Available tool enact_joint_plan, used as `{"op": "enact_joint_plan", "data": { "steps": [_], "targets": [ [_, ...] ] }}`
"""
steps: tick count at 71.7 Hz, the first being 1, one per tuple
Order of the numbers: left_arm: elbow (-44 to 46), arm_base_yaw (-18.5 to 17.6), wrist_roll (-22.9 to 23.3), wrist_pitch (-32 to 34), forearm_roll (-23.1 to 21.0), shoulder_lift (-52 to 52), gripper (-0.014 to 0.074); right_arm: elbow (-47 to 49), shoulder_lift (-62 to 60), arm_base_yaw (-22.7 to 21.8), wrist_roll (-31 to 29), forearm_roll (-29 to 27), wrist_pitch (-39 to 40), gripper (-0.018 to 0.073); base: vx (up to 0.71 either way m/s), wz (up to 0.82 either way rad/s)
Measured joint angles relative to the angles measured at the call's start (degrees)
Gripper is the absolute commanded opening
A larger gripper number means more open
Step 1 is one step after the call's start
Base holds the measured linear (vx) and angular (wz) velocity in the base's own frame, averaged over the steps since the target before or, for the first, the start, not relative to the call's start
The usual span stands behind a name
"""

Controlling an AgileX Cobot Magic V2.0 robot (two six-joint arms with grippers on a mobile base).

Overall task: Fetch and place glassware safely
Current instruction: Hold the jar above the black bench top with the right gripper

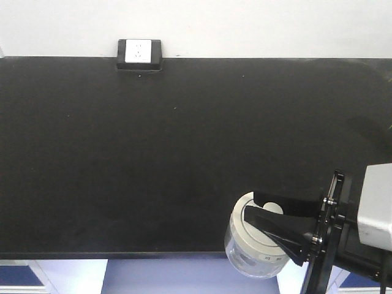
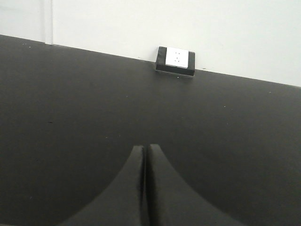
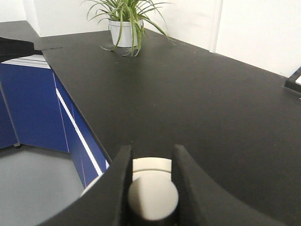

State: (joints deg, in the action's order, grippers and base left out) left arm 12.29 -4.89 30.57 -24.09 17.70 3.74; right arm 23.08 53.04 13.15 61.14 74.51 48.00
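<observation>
The glassware, a squat clear jar (image 1: 252,252) with an off-white lid (image 3: 151,164), hangs at the front edge of the black counter (image 1: 171,159), partly past it. My right gripper (image 1: 252,203) (image 3: 153,149) is shut on the lid's round knob (image 3: 153,198), one finger on each side. Whether the jar's base touches the counter cannot be told. In the left wrist view my left gripper (image 2: 143,147) is shut with nothing in it, over bare counter (image 2: 70,132). The left arm does not appear in the front view.
A black box with a white socket (image 1: 139,54) (image 2: 176,60) sits at the counter's back edge against the wall. A potted plant (image 3: 124,21) stands on the far end. Blue cabinets (image 3: 33,103) and grey floor lie below the front edge.
</observation>
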Motion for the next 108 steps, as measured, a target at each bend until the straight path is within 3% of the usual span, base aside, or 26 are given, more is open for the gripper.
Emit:
{"op": "enact_joint_plan", "data": {
  "steps": [108],
  "targets": [
    [0.0,0.0,0.0,0.0,0.0,0.0,-0.0007,0.0,0.0,0.0,0.0,0.0,0.0,-0.0001,0.04,0.0]
  ]
}}
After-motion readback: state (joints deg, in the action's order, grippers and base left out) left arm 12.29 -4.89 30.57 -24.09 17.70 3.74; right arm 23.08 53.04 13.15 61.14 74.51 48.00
